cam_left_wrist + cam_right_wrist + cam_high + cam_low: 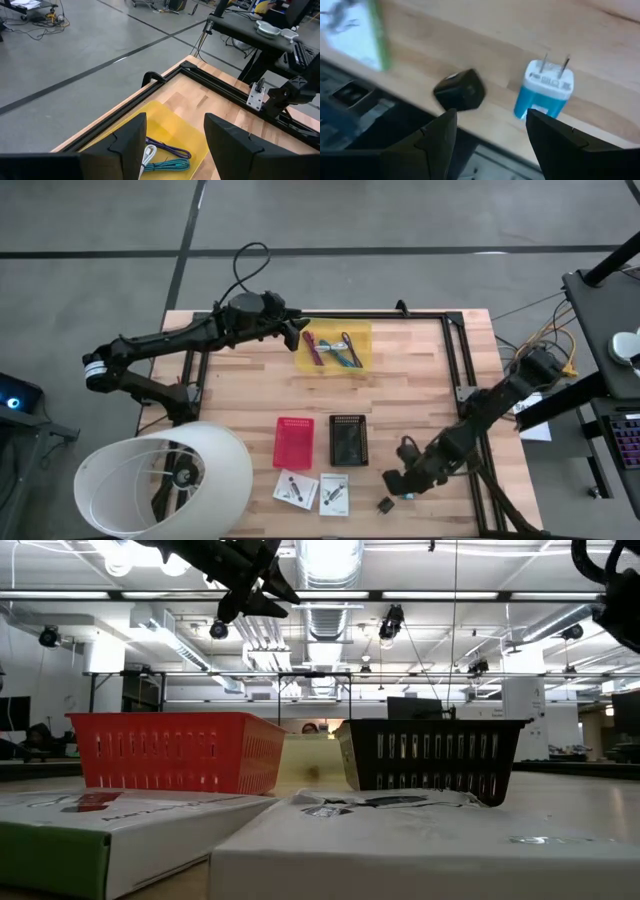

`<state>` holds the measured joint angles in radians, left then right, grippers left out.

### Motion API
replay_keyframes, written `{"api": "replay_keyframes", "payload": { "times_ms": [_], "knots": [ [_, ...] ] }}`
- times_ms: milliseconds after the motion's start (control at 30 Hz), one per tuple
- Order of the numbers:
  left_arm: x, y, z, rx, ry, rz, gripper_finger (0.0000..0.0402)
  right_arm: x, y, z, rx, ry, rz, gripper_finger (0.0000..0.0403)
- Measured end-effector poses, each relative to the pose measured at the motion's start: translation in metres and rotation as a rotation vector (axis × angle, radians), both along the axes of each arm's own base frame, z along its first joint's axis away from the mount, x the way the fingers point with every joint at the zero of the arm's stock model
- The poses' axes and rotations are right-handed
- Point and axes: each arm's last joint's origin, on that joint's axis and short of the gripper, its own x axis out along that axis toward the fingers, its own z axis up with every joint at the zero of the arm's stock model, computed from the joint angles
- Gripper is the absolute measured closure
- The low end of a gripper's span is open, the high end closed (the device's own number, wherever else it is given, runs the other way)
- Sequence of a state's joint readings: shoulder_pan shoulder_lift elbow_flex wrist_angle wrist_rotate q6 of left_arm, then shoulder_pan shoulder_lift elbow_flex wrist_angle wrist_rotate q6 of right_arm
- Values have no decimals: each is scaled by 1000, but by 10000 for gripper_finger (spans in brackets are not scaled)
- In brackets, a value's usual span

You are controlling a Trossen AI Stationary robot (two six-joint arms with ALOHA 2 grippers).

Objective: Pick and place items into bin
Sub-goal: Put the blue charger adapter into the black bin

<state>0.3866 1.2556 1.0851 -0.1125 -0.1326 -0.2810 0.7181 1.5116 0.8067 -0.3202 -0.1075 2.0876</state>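
A yellow bin (335, 350) at the table's far side holds purple, teal and magenta cords (167, 159). My left gripper (175, 145) hovers open over the bin's far left corner, with nothing between its fingers. Near the table's front right, a black cube (460, 90) and a blue-and-white plug (545, 90) lie on the wood. My right gripper (490, 130) is open above them and tipped down; the plug lies just ahead of one finger. Two white printed boxes (296, 487) (334, 493) lie flat near the front edge.
A red basket (293, 442) and a black basket (348, 440) stand side by side mid-table, behind the boxes. A big white lampshade (165, 475) covers the near left corner. A black rail frame (455, 350) runs along the far and right sides.
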Motion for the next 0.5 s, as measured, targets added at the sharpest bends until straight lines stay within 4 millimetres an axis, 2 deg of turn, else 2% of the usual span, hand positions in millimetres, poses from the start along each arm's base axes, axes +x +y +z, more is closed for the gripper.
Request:
{"api": "replay_keyframes", "payload": {
  "times_ms": [133,233,367,500],
  "knots": [
    [0,0,0,0,-1,0,219,7,7,-4,-66,83,3,179],
    [0,0,0,0,-1,0,219,11,10,4,-119,139,7,179],
    [0,0,0,0,-1,0,219,14,12,26,-184,200,22,179],
    [0,0,0,0,0,0,219,14,15,28,-272,287,36,179]
  ]
}}
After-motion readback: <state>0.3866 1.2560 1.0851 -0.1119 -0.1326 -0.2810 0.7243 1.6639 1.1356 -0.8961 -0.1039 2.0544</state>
